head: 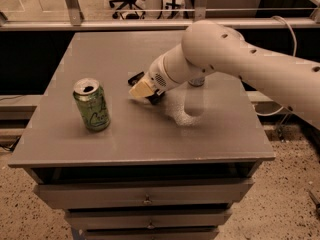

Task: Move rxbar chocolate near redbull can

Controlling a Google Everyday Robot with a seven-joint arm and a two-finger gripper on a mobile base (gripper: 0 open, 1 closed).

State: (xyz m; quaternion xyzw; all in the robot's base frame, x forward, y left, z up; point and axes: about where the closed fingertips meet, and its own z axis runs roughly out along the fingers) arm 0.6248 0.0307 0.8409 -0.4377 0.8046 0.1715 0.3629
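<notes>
— Where is the small, flat, dark-wrapped rxbar chocolate (135, 78)?

— Centre of the frame. I take it to be the dark sliver right at the pale-tipped gripper (143, 88), low over the grey tabletop (100, 49). I cannot tell whether the gripper is clamped on it.

— How would it handle?

— Probably light and thin, with a slick, crinkly wrapper. It is best pinched across its narrow width, mid-length. The tall slim silver-grey redbull can (193, 100), just right of centre and half hidden by the white arm (240, 59), looks easy to tip.
</notes>
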